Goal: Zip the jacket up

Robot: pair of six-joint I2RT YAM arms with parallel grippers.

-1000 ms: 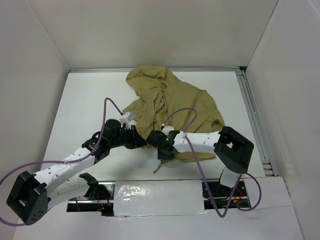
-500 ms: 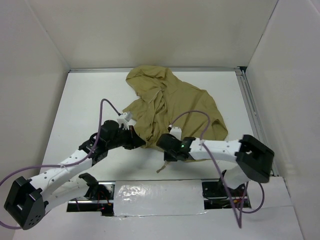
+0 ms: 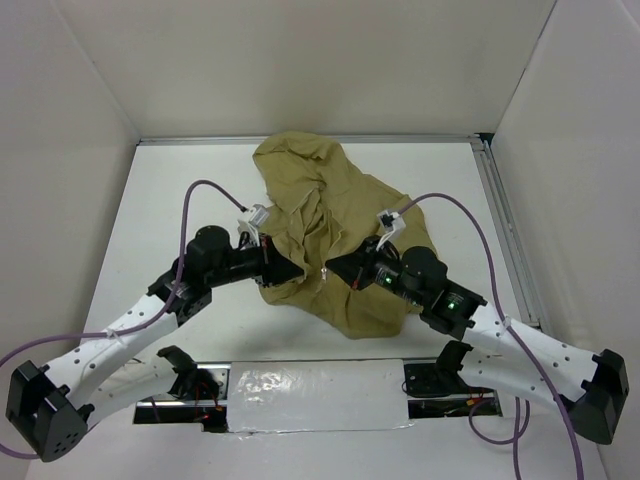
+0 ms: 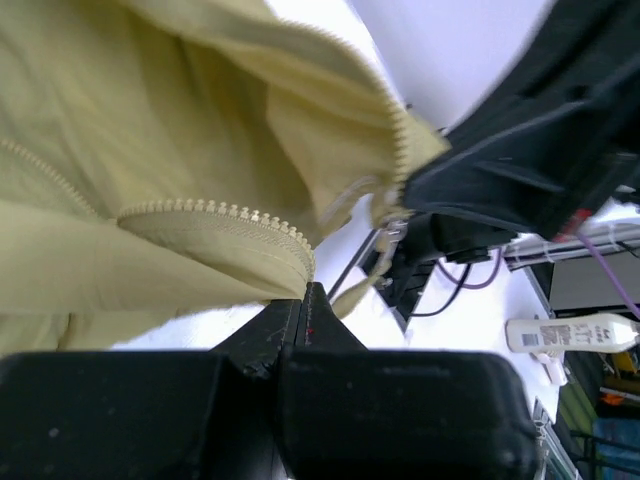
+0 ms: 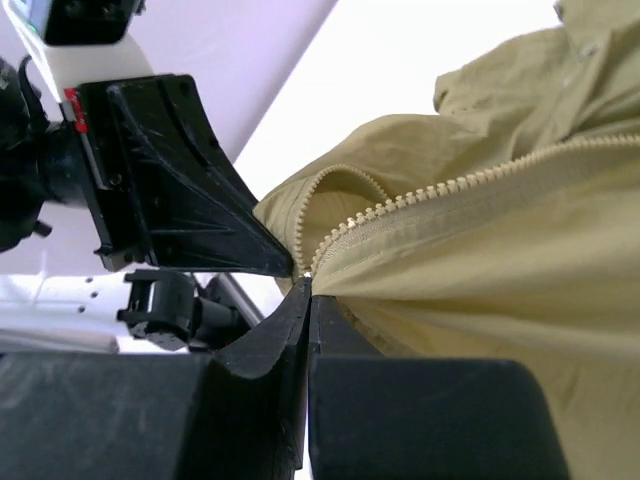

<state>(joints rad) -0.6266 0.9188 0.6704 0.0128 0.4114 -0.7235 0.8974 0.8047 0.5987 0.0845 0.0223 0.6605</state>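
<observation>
While the jacket (image 3: 340, 210) lies bunched up in the middle of the white table (image 3: 170, 190), reaching back toward the far wall, both arms have hold of it on the near side. It's khaki-tan, soft and seriously crumpled, with a rounded lump of cloth at the far end and deep folds running down the middle.

The left gripper (image 3: 287, 272) comes in from the left and is clamped on the jacket's edge. Its wrist camera shows the two black fingers (image 4: 265, 335) pressed together, with a folded edge of cloth and a row of zipper teeth (image 4: 215, 210) ending right at their tips. The right gripper (image 3: 337, 268) comes in from the right and is closed too. In its own camera it's pinching the cloth right where another row of teeth meets its fingertips.

The two grippers sit just beside each other, tips almost facing, with a small bit of jacket bridging them. In the right wrist view the left gripper's black finger touches the same fold.

The zipper isn't done up at this spot. Each row of teeth sits on its own edge, and the cloth gapes between them. The teeth look paler and creamier than the fabric around them.
</observation>
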